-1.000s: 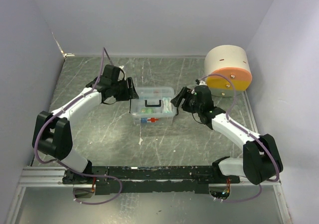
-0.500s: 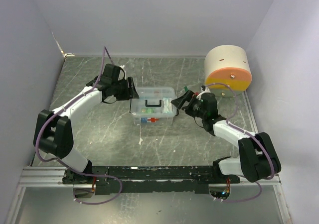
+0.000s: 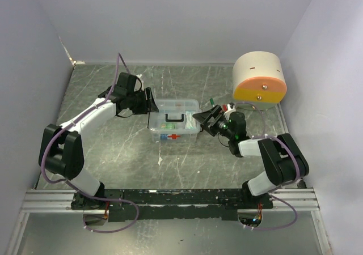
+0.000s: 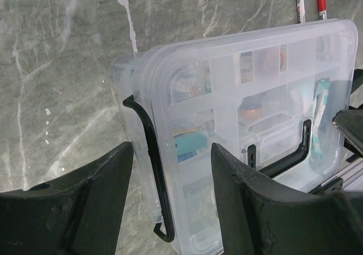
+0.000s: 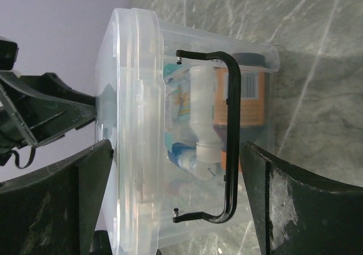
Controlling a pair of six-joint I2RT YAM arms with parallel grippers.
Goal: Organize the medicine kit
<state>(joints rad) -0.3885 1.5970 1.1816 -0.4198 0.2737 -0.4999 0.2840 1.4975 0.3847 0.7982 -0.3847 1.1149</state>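
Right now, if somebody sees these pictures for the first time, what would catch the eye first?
The clear medicine kit, with a red cross and a black handle, sits mid-table, with the left arm and the right arm reaching to its two ends, their jaws apart. The big round cream, orange and yellow drum stands at the far right corner.
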